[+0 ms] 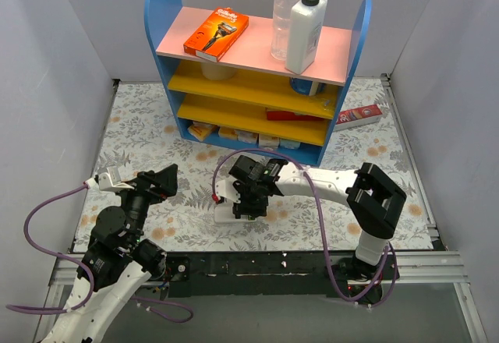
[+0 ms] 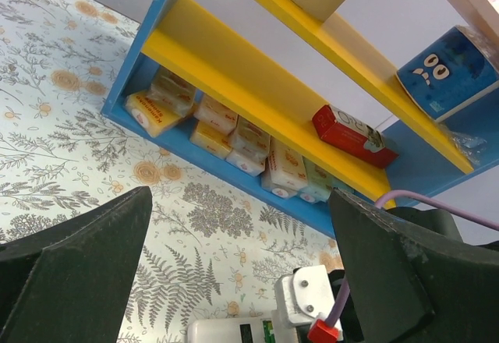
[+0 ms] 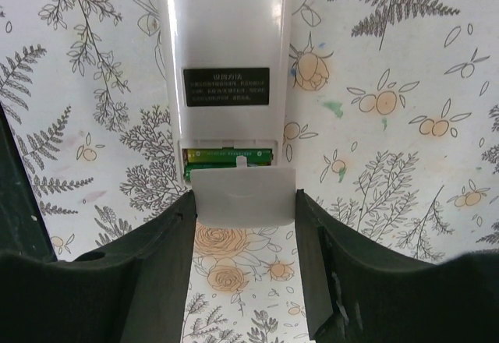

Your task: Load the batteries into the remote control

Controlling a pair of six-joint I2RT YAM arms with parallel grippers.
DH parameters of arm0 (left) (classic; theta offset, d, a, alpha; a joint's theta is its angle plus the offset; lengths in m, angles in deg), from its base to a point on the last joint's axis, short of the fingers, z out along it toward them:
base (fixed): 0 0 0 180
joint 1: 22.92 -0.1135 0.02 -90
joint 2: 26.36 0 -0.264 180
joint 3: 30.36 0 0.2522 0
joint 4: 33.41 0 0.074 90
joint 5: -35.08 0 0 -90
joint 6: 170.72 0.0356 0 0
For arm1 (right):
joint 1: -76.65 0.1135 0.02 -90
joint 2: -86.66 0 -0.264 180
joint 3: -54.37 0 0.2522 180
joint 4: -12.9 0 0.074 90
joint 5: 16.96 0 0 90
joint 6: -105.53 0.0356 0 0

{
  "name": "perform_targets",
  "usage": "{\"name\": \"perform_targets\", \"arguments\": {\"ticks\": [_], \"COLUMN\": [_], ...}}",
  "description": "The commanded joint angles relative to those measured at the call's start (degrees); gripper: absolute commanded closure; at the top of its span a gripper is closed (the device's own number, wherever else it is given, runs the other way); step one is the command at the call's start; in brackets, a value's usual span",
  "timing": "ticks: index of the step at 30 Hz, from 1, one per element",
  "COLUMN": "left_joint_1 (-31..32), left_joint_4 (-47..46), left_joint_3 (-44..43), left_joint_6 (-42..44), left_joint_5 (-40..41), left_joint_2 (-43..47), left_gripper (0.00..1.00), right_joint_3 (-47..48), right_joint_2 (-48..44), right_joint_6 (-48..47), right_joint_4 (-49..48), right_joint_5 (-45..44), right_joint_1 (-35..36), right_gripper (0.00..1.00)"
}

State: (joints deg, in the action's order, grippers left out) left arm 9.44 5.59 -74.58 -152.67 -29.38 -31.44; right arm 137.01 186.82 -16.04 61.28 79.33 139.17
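The right gripper (image 3: pixel 245 206) pinches a small white lid (image 3: pixel 243 187) between its jaws. The lid touches the end of the remote control (image 3: pixel 224 39), which lies back up on the flowery table (image 3: pixel 390 125). Green batteries (image 3: pixel 226 156) sit in its open slot, right beside the lid. The left gripper (image 2: pixel 240 203) hangs wide open with nothing in it, facing the blue shelf (image 2: pixel 257 86).
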Motion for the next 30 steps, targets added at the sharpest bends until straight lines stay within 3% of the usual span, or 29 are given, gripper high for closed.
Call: {"name": "perform_targets", "arguments": {"ticks": [1, 30], "left_joint_1": [-0.45, -0.90], "left_joint_4": [-0.45, -0.45], "left_joint_3": [0.57, 0.66], "left_joint_6": [1.01, 1.10], "left_joint_5": [-0.75, -1.46], "left_joint_2": [-0.45, -0.37], "left_gripper": [0.02, 0.02], "right_joint_3": [3.36, 6.00], "right_joint_2": [1.44, 5.57], "right_joint_6": [0.81, 5.47], "right_joint_4": [1.07, 3.44], "right_joint_5": [1.01, 0.13], "right_joint_1": [0.93, 1.46], "right_gripper": [0.53, 0.58]}}
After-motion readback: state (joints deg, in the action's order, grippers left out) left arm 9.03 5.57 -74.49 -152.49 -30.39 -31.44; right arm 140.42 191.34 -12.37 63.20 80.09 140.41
